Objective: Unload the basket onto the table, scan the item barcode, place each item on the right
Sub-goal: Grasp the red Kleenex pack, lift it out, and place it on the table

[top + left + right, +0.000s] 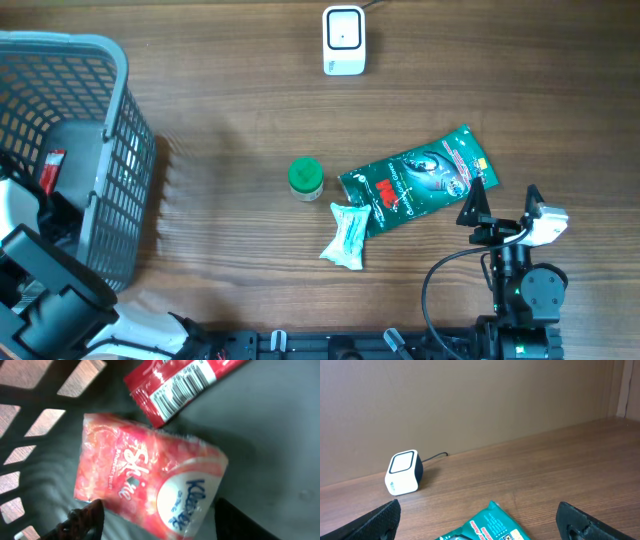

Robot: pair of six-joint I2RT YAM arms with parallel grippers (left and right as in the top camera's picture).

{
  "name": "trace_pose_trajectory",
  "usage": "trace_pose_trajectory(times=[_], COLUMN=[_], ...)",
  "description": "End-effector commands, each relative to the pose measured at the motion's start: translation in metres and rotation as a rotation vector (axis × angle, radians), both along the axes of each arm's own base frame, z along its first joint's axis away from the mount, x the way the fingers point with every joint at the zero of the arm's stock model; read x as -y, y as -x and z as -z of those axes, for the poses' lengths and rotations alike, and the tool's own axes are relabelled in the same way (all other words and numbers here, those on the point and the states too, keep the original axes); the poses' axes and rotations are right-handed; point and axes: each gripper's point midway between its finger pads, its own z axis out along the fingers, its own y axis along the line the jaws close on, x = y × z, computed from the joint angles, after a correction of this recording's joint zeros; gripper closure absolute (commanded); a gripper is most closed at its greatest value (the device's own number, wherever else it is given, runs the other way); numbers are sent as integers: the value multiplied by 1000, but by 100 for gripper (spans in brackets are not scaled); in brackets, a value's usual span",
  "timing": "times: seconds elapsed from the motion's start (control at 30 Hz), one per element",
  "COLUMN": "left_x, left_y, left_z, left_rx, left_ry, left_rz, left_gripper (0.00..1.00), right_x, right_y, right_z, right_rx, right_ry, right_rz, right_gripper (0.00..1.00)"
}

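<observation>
In the left wrist view a pink and white tissue pack (150,480) lies on the grey floor of the basket (280,445). My left gripper (157,522) has one finger against each side of the pack's near end. A red packet (175,385) with a barcode lies just beyond it. From overhead the left gripper is visible inside the basket (120,120). The white scanner (343,40) stands at the table's far middle, also seen as the scanner (403,479). My right gripper (503,208) hangs open beside a green packet (420,180), holding nothing.
A small jar with a green lid (305,178) and a pale green and white pack (347,235) lie left of the green packet. The basket's lattice walls (30,420) close in on the left gripper. A wall (470,400) rises behind the scanner.
</observation>
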Motion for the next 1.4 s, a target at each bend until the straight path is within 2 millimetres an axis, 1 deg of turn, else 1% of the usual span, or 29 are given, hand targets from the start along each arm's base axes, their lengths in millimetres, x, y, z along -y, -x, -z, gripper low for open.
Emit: trace_pose_trajectory(times=[0.0,0.07,0.1,0.13,0.17,0.33,0.43,0.5,0.53,0.57,0.6,0.67,0.73,0.77,0.8,0.83,0.87,0.9,0.97,1.0,1.03,1.07,1.1,1.13,1.17,1.23,1.27,1.3,1.37], left_x=[0,2,2,2,2,0,-5,-8,-7,-3,1,17,44,58,75,87,106,136,178,196,221,251,279,311,324,354,366,374,389], left_y=[-5,-7,-7,-7,-7,-9,-19,-31,-41,-55,-65,-91,-120,-130,-141,-147,-155,-160,-155,-151,-145,-138,-129,-115,-108,-87,-74,-65,-50], left_z=[-1,-1,-1,-1,-1,-3,-21,-41,-55,-73,-84,-113,-147,-163,-183,-197,-222,-260,-299,-311,-323,-330,-331,-323,-317,-290,-269,-251,-214], left_rx=[-34,-33,-34,-35,-35,-28,-7,21,45,89,122,225,352,405,468,508,570,652,752,792,836,864,869,831,799,680,593,527,416], left_ry=[-27,-27,-26,-26,-26,-32,-51,-76,-89,-97,-96,-85,-62,-52,-46,-47,-65,-103,-129,-123,-97,-46,7,67,98,197,257,298,355], left_rz=[31,37,38,37,37,38,45,60,76,104,124,185,272,311,364,400,456,536,637,664,704,771,846,932,969,1012,990,967,928], left_gripper=[58,76,82,92,96,96,96,96,96,96,96,96,96,96,96,96,96,96,96,96,96,96,96,96,96,96,96,96,96], right_x=[-3,-3,-2,-3,-3,-3,-3,-3,-2,-3,-3,-3,-3,-3,-3,-3,-3,-3,-3,-3,-3,-3,-3,-3,-3,-2,-3,-3,-3], right_y=[0,0,0,0,0,0,0,0,0,0,0,0,0,0,0,0,0,0,0,0,0,0,0,0,0,0,0,0,0], right_z=[-2,-2,-2,-2,-2,-2,-2,-2,-2,-2,-2,-2,-2,-2,-2,-2,-2,-2,-2,-2,-2,-2,-2,-2,-2,-2,-2,-2,-2], right_rx=[9,9,9,9,9,9,9,9,9,9,9,9,9,9,9,9,9,9,9,9,9,9,9,9,9,9,9,9,9], right_ry=[17,17,17,17,17,17,17,17,17,17,17,17,17,17,17,17,17,17,17,17,17,17,17,17,17,17,17,17,17], right_rz=[-13,-13,-13,-13,-13,-13,-13,-13,-13,-13,-13,-13,-13,-13,-13,-13,-13,-13,-13,-13,-13,-13,-13,-13,-13,-13,-13,-13,-13], right_gripper=[0,0,0,0,0,0,0,0,0,0,0,0,0,0,0,0,0,0,0,0,0,0,0,0,0,0,0,0,0])
